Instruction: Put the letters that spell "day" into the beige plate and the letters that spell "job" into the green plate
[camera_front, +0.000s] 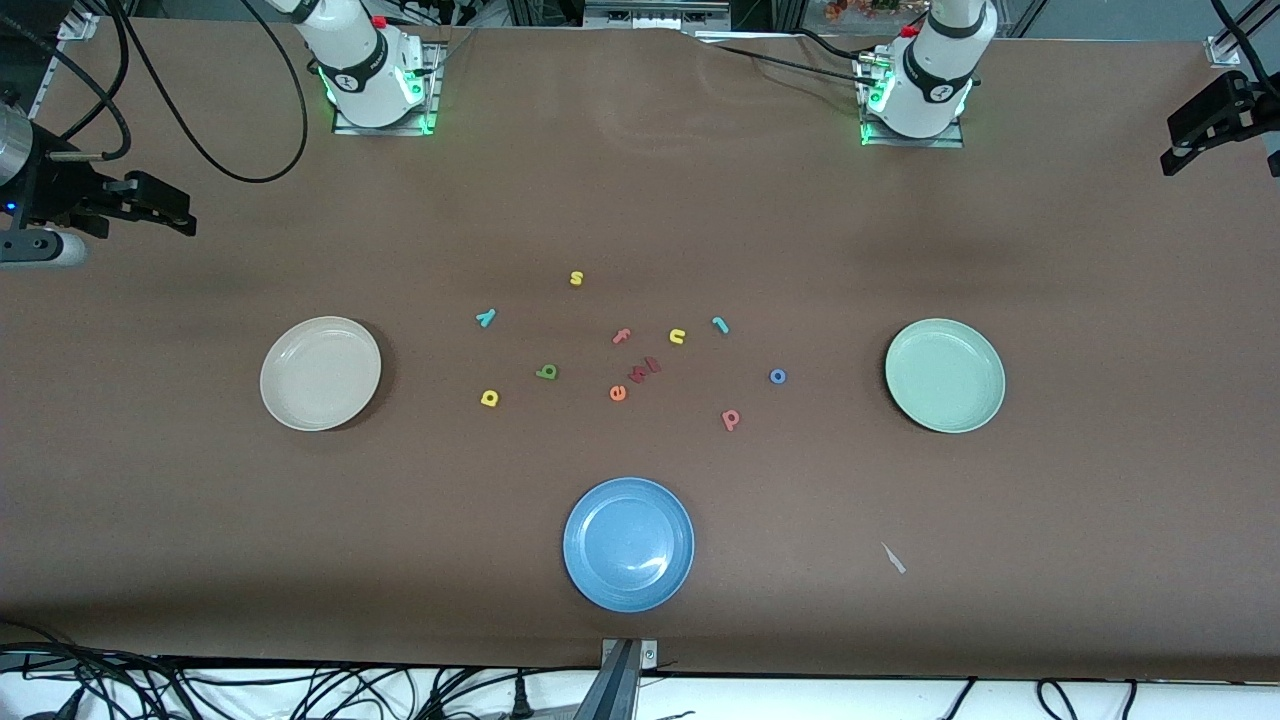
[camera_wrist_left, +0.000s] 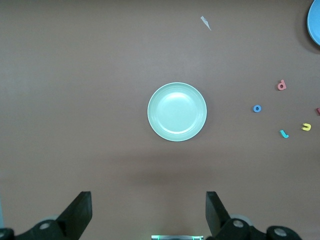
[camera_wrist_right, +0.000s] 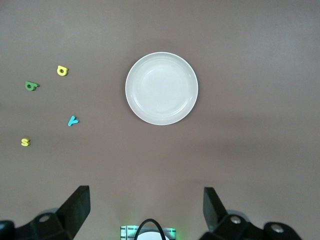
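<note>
Both plates unobstructed from above. Left gripper (camera_wrist_left: 147, 212) hangs wide open over bare table, green plate (camera_wrist_left: 177, 111) ahead of its jaws, nothing on it. Right gripper (camera_wrist_right: 145, 210) same, wide open over the beige plate (camera_wrist_right: 161, 88), plate bare. Obstacles sit mid-table: the letter cluster, tightest at the orange e (camera_front: 617, 393) and red pieces (camera_front: 645, 370). Blue plate (camera_front: 628, 543) lies nearer the camera, well apart from both.

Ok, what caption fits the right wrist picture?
Open right gripper over the empty beige plate, four letters beside it.
</note>
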